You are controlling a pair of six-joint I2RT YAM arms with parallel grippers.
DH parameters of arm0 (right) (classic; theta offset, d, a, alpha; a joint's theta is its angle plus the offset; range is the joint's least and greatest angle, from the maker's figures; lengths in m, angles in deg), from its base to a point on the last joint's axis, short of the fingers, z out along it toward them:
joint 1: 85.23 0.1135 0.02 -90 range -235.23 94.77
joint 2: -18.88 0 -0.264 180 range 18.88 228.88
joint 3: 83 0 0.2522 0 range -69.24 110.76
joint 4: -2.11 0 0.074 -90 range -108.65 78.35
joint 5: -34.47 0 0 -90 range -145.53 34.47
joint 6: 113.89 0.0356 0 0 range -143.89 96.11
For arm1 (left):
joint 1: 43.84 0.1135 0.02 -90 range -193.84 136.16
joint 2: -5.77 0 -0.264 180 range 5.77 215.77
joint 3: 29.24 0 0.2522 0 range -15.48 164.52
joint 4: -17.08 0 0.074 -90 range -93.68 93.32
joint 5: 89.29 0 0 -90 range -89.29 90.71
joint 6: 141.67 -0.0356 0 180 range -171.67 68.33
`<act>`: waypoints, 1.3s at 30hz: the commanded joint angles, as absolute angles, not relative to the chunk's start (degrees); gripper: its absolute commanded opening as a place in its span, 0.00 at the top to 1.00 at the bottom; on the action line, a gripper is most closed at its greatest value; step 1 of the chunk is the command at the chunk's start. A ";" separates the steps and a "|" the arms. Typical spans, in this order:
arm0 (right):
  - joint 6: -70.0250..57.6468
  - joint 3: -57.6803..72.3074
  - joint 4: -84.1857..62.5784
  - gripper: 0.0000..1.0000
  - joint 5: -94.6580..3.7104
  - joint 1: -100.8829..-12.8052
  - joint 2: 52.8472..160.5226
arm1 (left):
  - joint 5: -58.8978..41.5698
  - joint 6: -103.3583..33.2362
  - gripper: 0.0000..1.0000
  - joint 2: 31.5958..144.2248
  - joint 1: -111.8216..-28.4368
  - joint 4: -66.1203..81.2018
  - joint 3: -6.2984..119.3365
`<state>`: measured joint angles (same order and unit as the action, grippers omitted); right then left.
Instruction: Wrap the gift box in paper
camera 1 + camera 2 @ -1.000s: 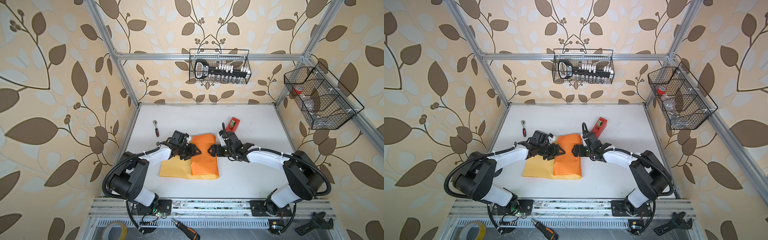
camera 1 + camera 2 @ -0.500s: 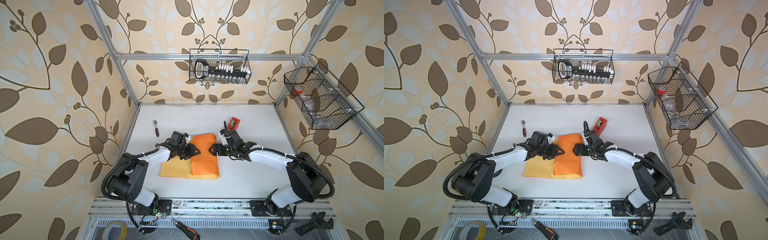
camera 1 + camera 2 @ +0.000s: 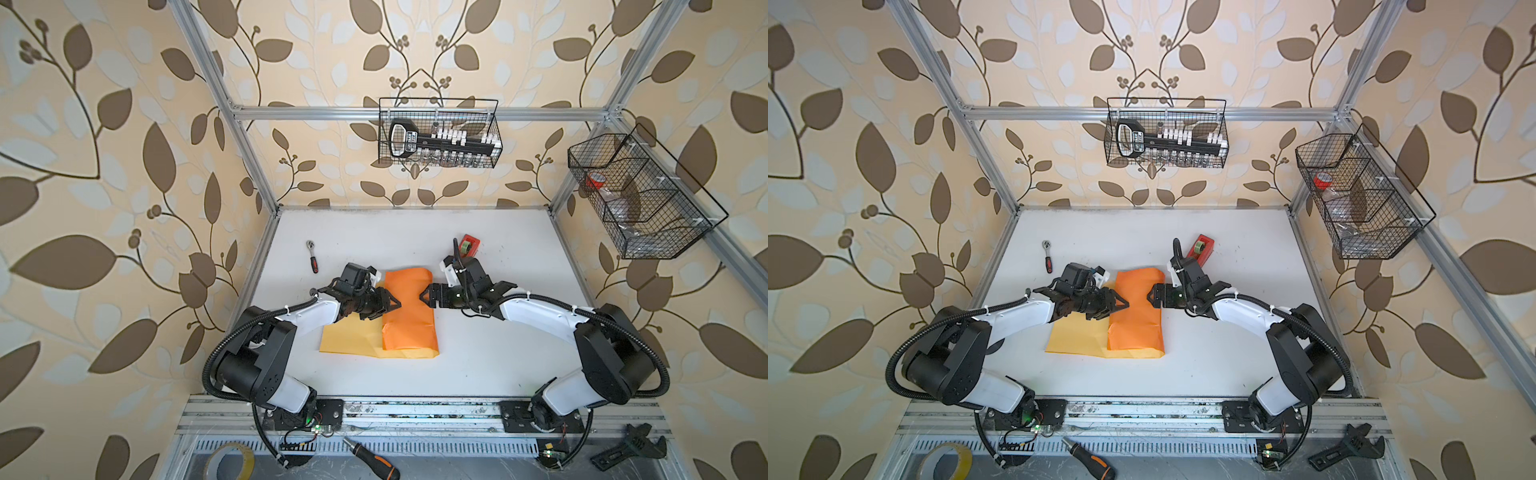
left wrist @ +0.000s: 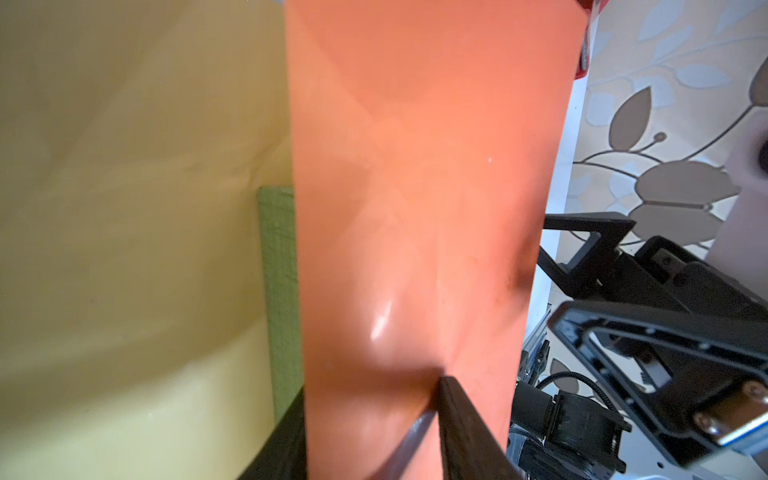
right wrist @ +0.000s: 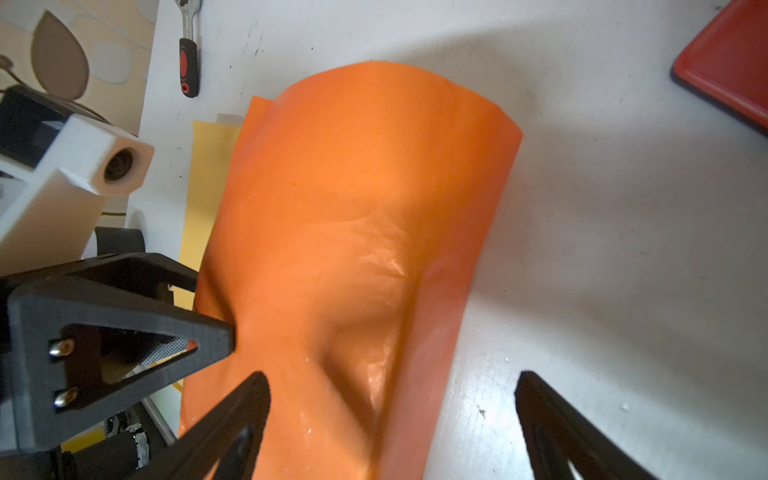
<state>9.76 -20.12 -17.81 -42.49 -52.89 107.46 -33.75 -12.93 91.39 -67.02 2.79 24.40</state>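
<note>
Paper: a large thin sheet, pale yellow-orange on one face and bright orange on the other (image 3: 409, 320), lay in the middle of the white surface (image 3: 490, 357). Its right part lay folded over as a bright orange flap, with the pale face bare to the left.
Gift box: a flat, matte olive-green box (image 4: 279, 266) showed only in the left wrist view. It was a narrow strip between the pale face and the flap's edge, the rest hidden under the flap.
Left claw: the left claw (image 3: 392, 306) sat at the flap's left edge. One black finger (image 4: 461, 419) pressed a dimple into the orange; the other was partly hidden behind the flap's edge, just beside the green strip. The jaws stood part-way apart astride that edge; whether they pinched the paper could not be told.
Right claw: the right claw (image 3: 423, 296) was released, jaws wide, at the flap's right fold and facing the left claw. One finger (image 5: 249, 399) was over the orange and the other over bare surface, grasping nothing.
Box against claws: it lay between the two, under the flap.
Elsewhere: a red tape dispenser (image 3: 469, 245) stood just beyond the right claw.
</note>
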 commanded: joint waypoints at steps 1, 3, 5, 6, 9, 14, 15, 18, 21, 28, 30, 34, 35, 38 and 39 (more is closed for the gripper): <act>9.56 -21.31 -17.29 0.07 -41.23 -53.29 108.39 | -30.05 -11.54 0.58 93.63 -67.30 -1.06 21.36; 9.30 -21.82 -17.28 0.07 -41.11 -53.65 108.44 | -30.14 -10.77 0.58 93.64 -67.65 -0.44 21.26; 9.07 -22.50 -17.32 0.07 -41.02 -54.06 108.51 | -30.06 -9.77 0.58 93.71 -68.16 0.38 20.96; 8.99 -22.75 -17.28 0.07 -40.86 -54.34 108.46 | -29.90 -9.30 0.58 93.80 -68.42 0.78 20.85; 8.55 -23.44 -17.38 0.07 -40.61 -54.98 108.04 | -29.15 -7.89 0.58 93.83 -69.70 1.71 20.56; 7.17 -23.92 -18.94 0.07 -40.44 -56.17 106.59 | -27.49 -5.21 0.59 93.83 -71.72 3.30 20.30; 6.90 -24.08 -19.27 0.07 -40.39 -56.44 106.15 | -27.14 -4.63 0.58 93.91 -72.19 3.56 20.31; 6.13 -24.49 -20.16 0.07 -40.02 -57.25 104.99 | -25.88 -3.22 0.59 94.06 -73.50 4.22 20.25; 5.72 -25.26 -20.53 0.07 -39.61 -57.77 104.16 | -24.96 -3.02 0.59 94.27 -74.58 4.90 20.04; 5.20 -26.92 -20.19 0.07 -39.37 -58.27 104.52 | -24.89 -3.05 0.59 94.83 -74.83 4.90 20.20; 5.12 -27.38 -20.01 0.07 -39.37 -58.33 104.96 | -24.79 -3.06 0.59 94.82 -74.92 4.77 20.35; 5.14 -28.69 -19.89 0.07 -39.68 -58.33 105.15 | -24.79 -3.33 0.59 94.63 -74.83 3.99 20.89; 5.12 -29.12 -19.78 0.07 -39.78 -58.38 104.99 | -24.62 -3.62 0.58 94.52 -74.86 3.62 21.14; 5.03 -29.91 -19.84 0.07 -40.02 -58.37 104.93 | -24.18 -4.23 0.57 94.20 -74.85 2.84 21.60; 4.95 -30.02 -19.95 0.08 -39.98 -58.34 104.93 | -24.21 -4.29 0.57 94.21 -74.82 2.67 21.77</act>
<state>6.68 -27.48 -15.47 -39.06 -58.42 104.46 -28.33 -3.46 92.03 -73.88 10.98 22.80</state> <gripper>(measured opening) 0.927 0.426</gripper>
